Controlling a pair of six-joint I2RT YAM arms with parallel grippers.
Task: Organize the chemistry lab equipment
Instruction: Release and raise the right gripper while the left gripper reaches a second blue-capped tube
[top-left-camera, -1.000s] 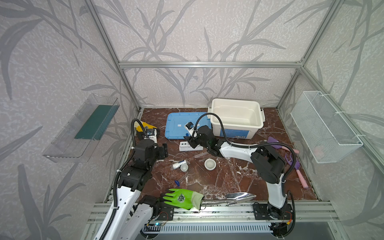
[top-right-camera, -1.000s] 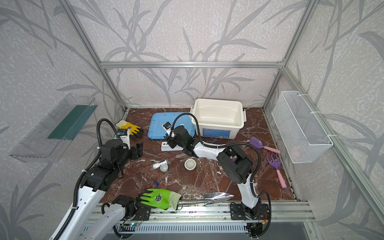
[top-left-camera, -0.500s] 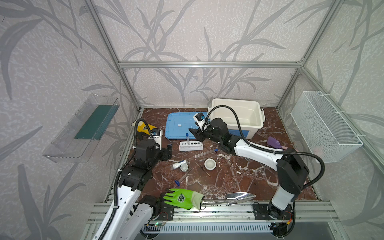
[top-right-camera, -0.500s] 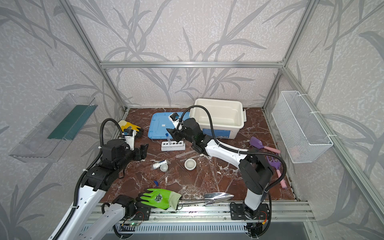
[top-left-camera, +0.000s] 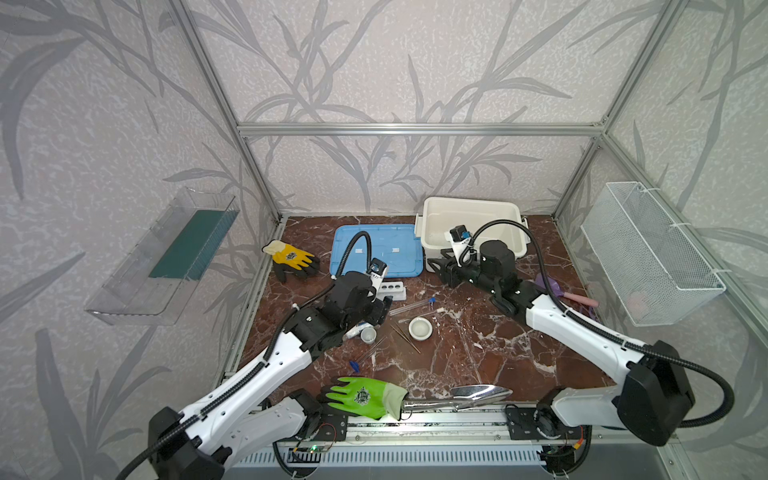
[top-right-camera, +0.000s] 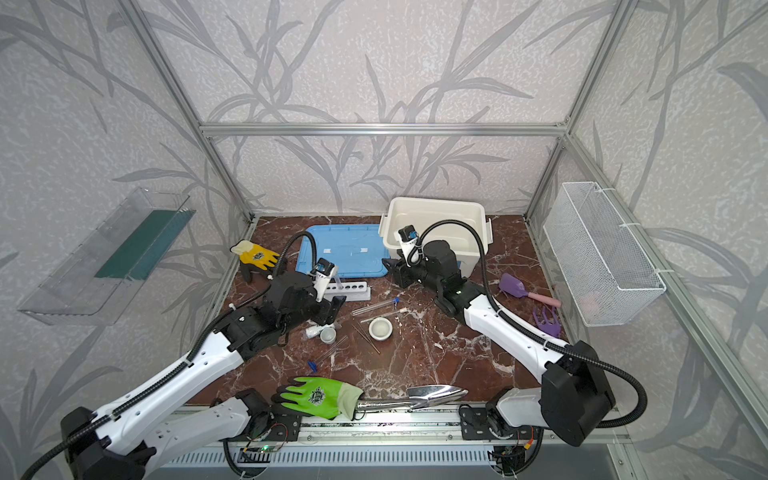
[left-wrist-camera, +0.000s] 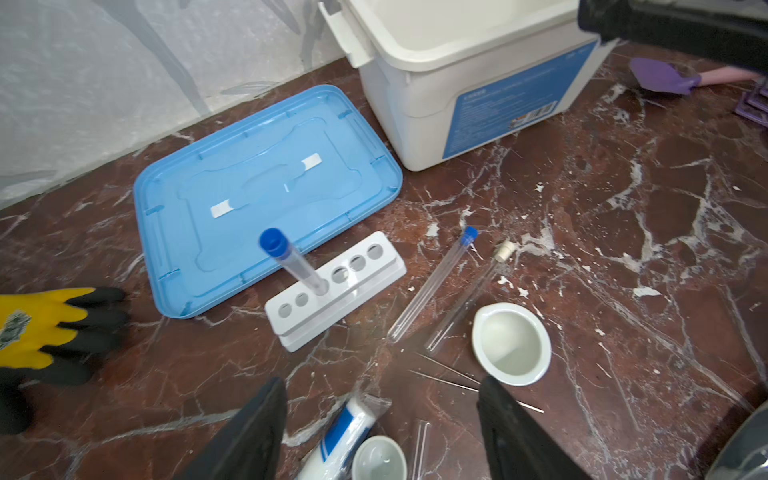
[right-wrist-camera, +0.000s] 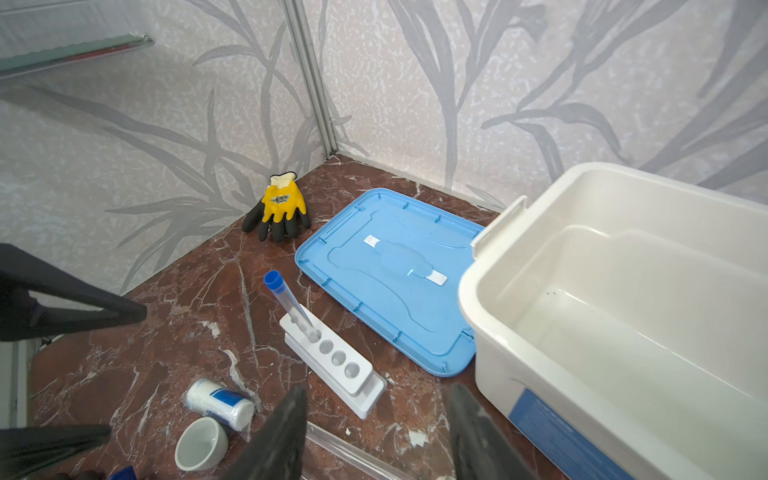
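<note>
White tub (top-left-camera: 471, 224): set at the back of the marble table, uncovered; nothing can be made out inside it.
Blue lid (top-left-camera: 376, 249): laid flat just beside the tub.
Right gripper (right-wrist-camera: 378, 390): held above the table in front of the tub, jaws parted, nothing grasped.
Left gripper (left-wrist-camera: 382, 386): held over the bottle and cup, jaws spread wide, nothing clamped.
Six-hole rack (left-wrist-camera: 386, 266): placed on the table against the lid's near edge.
Bottle (left-wrist-camera: 340, 432): laid on its side in a clear wrapper, touching the cup.
Small white bowl (left-wrist-camera: 511, 343): set upright near the table's middle.
Racked test tube (left-wrist-camera: 291, 262): blue-capped, seated tilted in the third hole.
Loose test tubes: a blue-capped one (left-wrist-camera: 432, 282) and a white-capped one (left-wrist-camera: 469, 299) are laid side by side between rack and bowl; another blue-capped one (top-left-camera: 368, 353) is laid nearer the green glove (top-left-camera: 361, 397).
Cup (left-wrist-camera: 378, 457): found beside the bottle.
Tweezers (left-wrist-camera: 444, 376): laid flat just beside the bowl.
</note>
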